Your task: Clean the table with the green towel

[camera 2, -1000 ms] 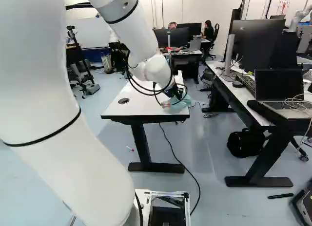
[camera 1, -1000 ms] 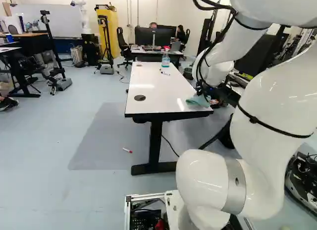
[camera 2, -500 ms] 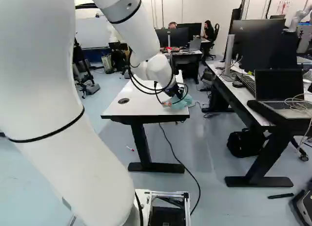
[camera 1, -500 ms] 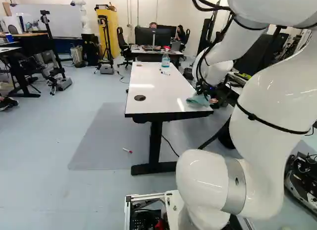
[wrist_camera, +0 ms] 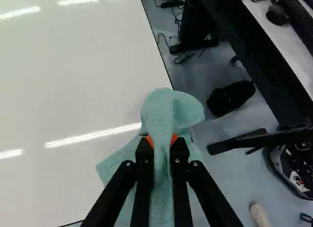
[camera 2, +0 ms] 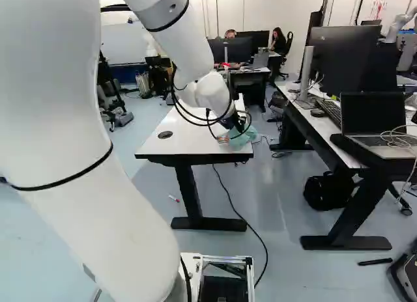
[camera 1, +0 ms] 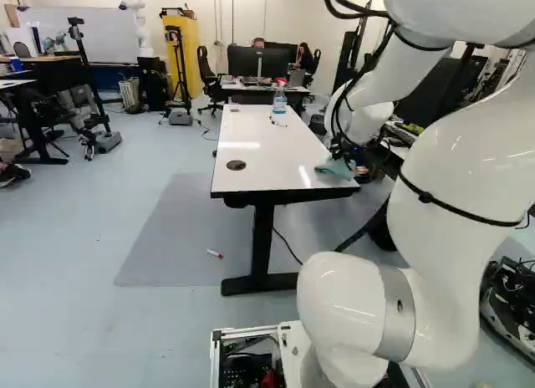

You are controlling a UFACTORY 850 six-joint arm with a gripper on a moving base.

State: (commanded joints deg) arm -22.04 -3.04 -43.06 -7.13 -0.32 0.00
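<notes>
- Green towel [wrist_camera: 164, 112] bunched up between the two fingers of my gripper [camera 2: 234, 123], clenched from both sides by the orange pads [wrist_camera: 174, 138].
- I have it at the near right corner of the white table [camera 1: 272, 158]; in the wrist view part of it lies over the tabletop and part reaches past the edge, above the floor [wrist_camera: 220, 175].
- My arm [camera 1: 456, 187] reaches out to that corner from the right of the left base view.
- At the table's far end I see a bottle [camera 1: 279, 101] with a red top, and a pen [camera 1: 278, 124] just this side of it.
- A dark round disc [camera 1: 236, 165] sits in the tabletop, nearer me.
- On the floor beside the table leg [camera 1: 263, 246] lies a red and white marker [camera 1: 215, 253].
- To the right stands a desk [camera 2: 355, 160] with a laptop [camera 2: 373, 116] on it, and a black bag [camera 2: 328, 191] beneath.
</notes>
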